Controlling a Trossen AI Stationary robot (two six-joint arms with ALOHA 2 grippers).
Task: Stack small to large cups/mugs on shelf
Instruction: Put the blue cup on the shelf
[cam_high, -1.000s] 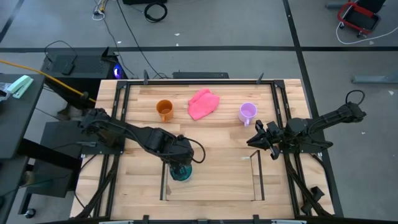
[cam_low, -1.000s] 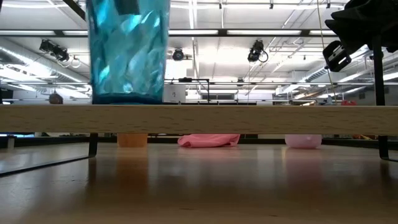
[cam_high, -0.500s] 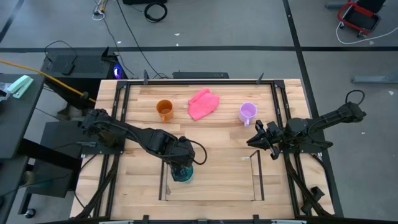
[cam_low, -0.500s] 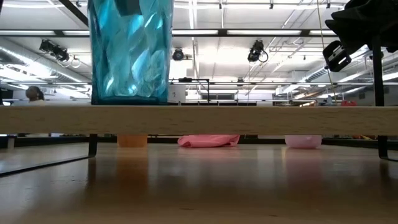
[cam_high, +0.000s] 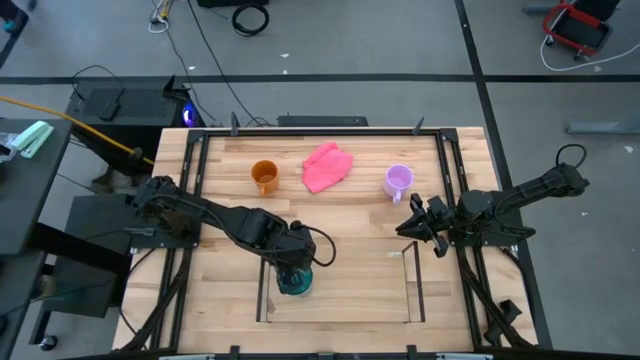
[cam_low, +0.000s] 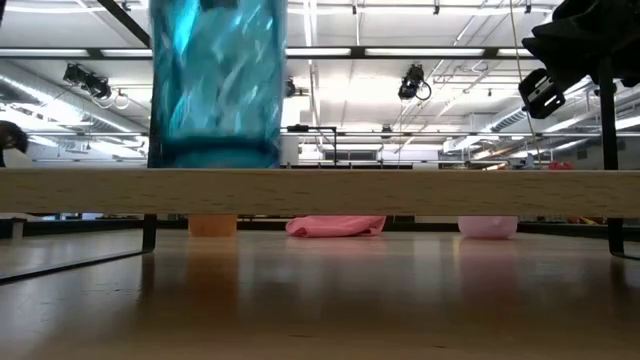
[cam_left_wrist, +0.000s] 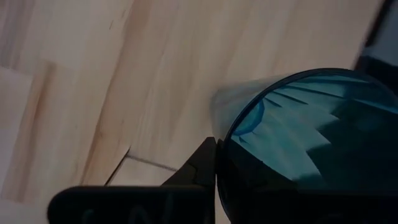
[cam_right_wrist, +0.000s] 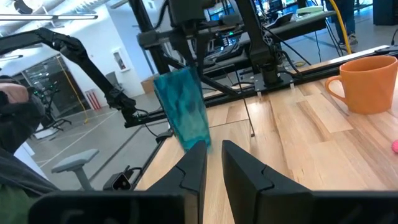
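Three cups on the table (cam_high: 340, 215).

Tumbler (cam_high: 293, 280): teal, translucent, long axis vertical, mouth up. It sits at the left end of the shelf (cam_high: 338, 282), lower centre of the high view. Left end effector (cam_high: 291, 262) is clamped on its rim from above. The low view shows what the high view hides: the tumbler (cam_low: 217, 85) base at, or a hair above, the shelf plank (cam_low: 320, 192); contact cannot be told. Left wrist view shows one dark finger (cam_left_wrist: 202, 163) pressed against the outside of the rim. Right wrist view shows the tumbler (cam_right_wrist: 183, 109) slightly tilted in that frame.

Orange mug (cam_high: 264, 176): upright, upper left of the table, handle direction unclear from above.

Lilac mug (cam_high: 399, 181): upright, upper right, handle toward the bottom of the frame.

Pink cloth (cam_high: 327, 166): between the two mugs.

Right end effector (cam_high: 413, 226): idle at right centre, fingers (cam_right_wrist: 246, 167) slightly apart, holding nothing.
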